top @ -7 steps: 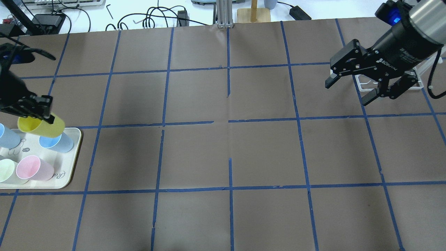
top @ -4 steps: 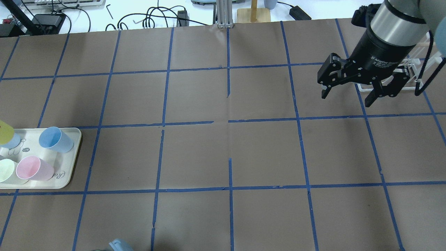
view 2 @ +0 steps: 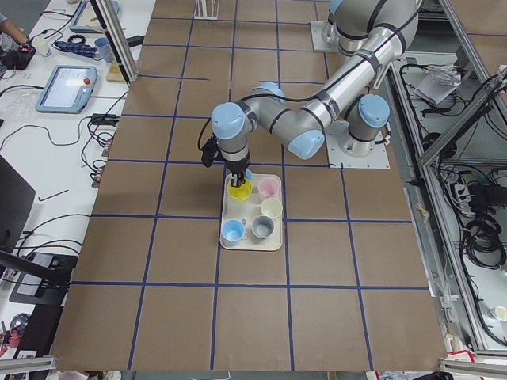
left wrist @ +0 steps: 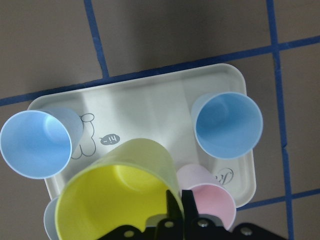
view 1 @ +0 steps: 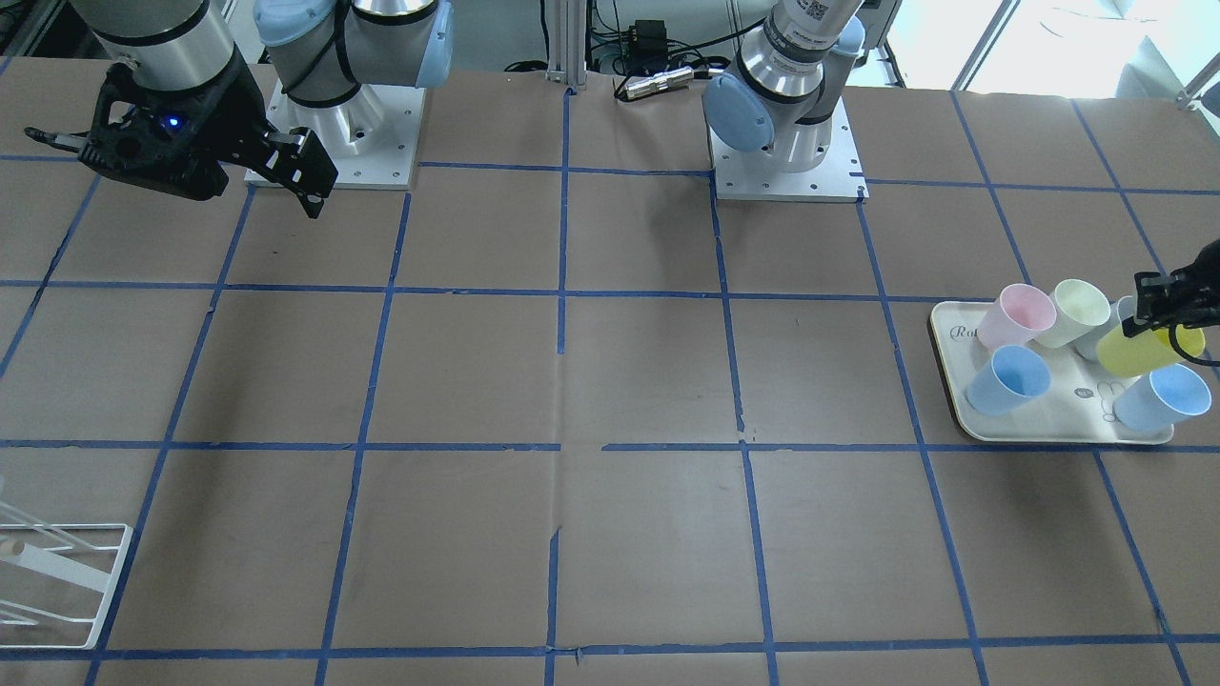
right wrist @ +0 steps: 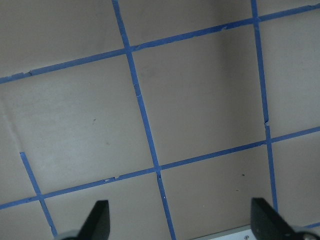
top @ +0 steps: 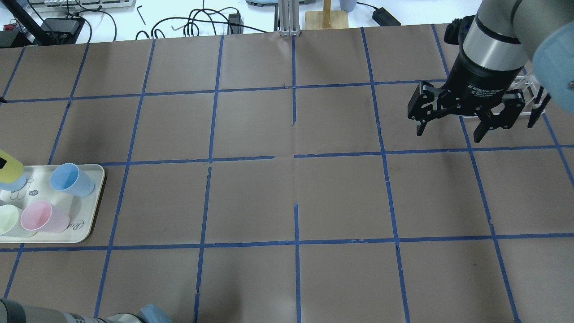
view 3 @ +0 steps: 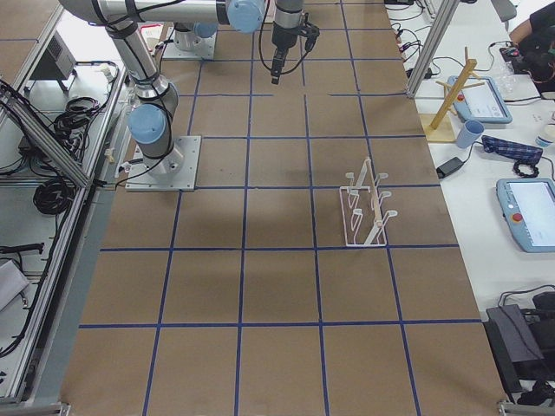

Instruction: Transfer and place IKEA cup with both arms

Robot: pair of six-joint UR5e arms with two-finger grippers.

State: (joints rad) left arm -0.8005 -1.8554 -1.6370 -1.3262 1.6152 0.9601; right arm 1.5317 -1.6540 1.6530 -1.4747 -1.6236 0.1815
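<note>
Bright yellow tapered plastic tumbler [left wrist: 112, 197]: hanging tilted just above the cream rectangular tray [left wrist: 150, 95], with the left black two-finger gripper [left wrist: 180, 201] pinching its rim. Light blue plastic cups [left wrist: 227, 125] and a pink plastic cup [left wrist: 210, 202] are standing on the tray. Right black two-finger gripper [top: 448, 133]: hovering well apart from the tray over the brown taped table [top: 296, 193], fingers spread wide, carrying nothing.

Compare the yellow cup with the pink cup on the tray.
Colour: the yellow cup is bright and saturated; the pink cup is pastel.
Hold: the left gripper pinches the yellow cup's rim; nothing touches the pink cup.
Pose: the yellow cup hangs tilted over the tray; the pink cup stands on it, mouth up.
Both are tapered, handleless tumblers of about the same size.
</note>
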